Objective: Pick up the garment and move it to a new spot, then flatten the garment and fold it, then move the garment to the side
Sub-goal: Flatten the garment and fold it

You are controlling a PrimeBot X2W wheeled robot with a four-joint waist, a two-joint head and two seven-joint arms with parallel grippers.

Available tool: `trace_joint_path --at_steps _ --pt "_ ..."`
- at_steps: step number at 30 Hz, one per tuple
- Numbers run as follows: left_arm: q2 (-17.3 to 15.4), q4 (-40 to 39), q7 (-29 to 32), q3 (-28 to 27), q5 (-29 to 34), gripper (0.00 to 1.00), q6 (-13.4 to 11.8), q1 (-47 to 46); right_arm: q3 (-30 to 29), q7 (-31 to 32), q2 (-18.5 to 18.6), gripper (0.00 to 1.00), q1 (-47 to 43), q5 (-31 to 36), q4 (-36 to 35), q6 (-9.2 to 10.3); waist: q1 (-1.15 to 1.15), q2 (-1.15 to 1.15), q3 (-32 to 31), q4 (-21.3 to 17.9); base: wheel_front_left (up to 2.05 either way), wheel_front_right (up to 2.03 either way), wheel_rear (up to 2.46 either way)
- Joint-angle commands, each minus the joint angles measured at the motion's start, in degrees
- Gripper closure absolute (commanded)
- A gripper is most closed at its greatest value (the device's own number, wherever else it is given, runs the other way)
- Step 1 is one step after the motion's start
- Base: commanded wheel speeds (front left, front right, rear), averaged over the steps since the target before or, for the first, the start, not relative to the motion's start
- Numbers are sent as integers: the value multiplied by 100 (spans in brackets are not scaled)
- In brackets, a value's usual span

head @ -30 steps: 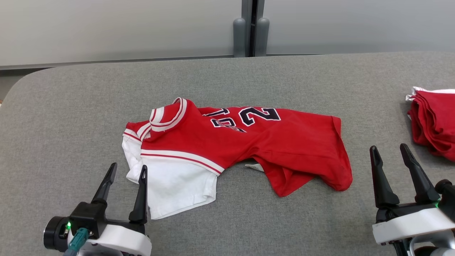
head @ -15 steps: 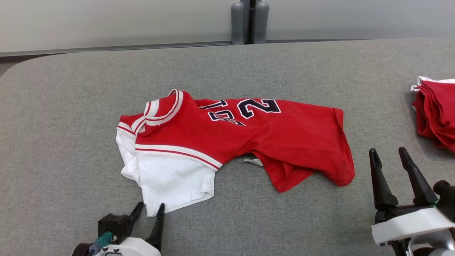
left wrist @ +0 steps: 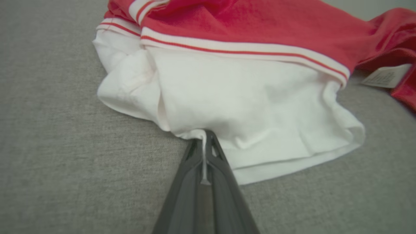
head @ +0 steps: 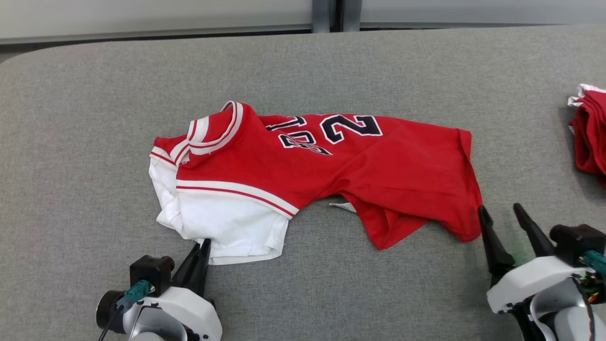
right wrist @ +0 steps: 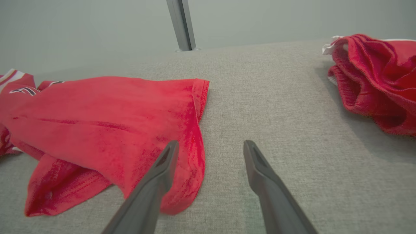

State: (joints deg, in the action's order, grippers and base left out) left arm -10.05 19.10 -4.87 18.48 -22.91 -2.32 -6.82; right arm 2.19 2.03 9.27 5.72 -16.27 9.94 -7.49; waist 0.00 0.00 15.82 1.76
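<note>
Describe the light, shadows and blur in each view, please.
Head view: even light, garment sharp, no glare. Left wrist view: white fabric nearly washed out, left gripper blurry near the lens. Right wrist view: red pile casts a soft shadow on the table.

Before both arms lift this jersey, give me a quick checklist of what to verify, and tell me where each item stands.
1. Left fingers shut on the jersey's white sleeve: ok, its edge is pinched between them.
2. Right fingers gripping the red hem corner: not ok, they stand open, with one finger at the corner.
3. Jersey lying flat: not ok, it is rumpled and its lower part is tucked under.
4. Red pile apart from the jersey: ok.
5. How many sleeve layers the left pinch holds: cannot tell.
</note>
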Motion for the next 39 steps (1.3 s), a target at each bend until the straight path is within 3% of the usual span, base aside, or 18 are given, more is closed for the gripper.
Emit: trace_joint_path --at_steps 1,5,6,7,8,13,18,31,39 --pt "-18 46 -17 -6 18 100 14 -73 59 -28 47 0 103 -18 149 0 0 0 76 52 0 0 0" --pt "13 95 -113 11 19 100 25 -203 329 -95 35 0 405 -163 865 0 0 0 180 153 0 0 0" --pt "15 108 -199 -7 15 100 1 -232 479 -47 19 48 458 -252 1153 0 0 0 206 175 0 0 0" --pt "15 108 -199 -7 15 100 1 -232 479 -47 19 48 458 -252 1153 0 0 0 206 175 0 0 0" --pt "5 92 -303 -41 17 100 -32 -260 559 -89 17 100 474 -312 1309 0 0 0 211 179 0 0 0" --pt "-33 -60 -499 -92 45 100 -82 -307 569 -199 110 100 525 -341 1282 1 0 0 188 170 0 0 0" --pt "-171 -640 -741 -284 109 100 -242 -370 351 -258 258 100 644 -122 586 1 0 0 80 99 0 0 0" --pt "-580 -2817 -805 -724 400 100 -514 -1222 -350 277 666 100 1112 275 -1921 1 0 0 -394 -16 0 0 0" --pt "-887 -3862 -396 -821 638 100 -462 -2342 -792 472 781 100 1572 290 -3263 1 0 0 -626 -38 0 0 0"
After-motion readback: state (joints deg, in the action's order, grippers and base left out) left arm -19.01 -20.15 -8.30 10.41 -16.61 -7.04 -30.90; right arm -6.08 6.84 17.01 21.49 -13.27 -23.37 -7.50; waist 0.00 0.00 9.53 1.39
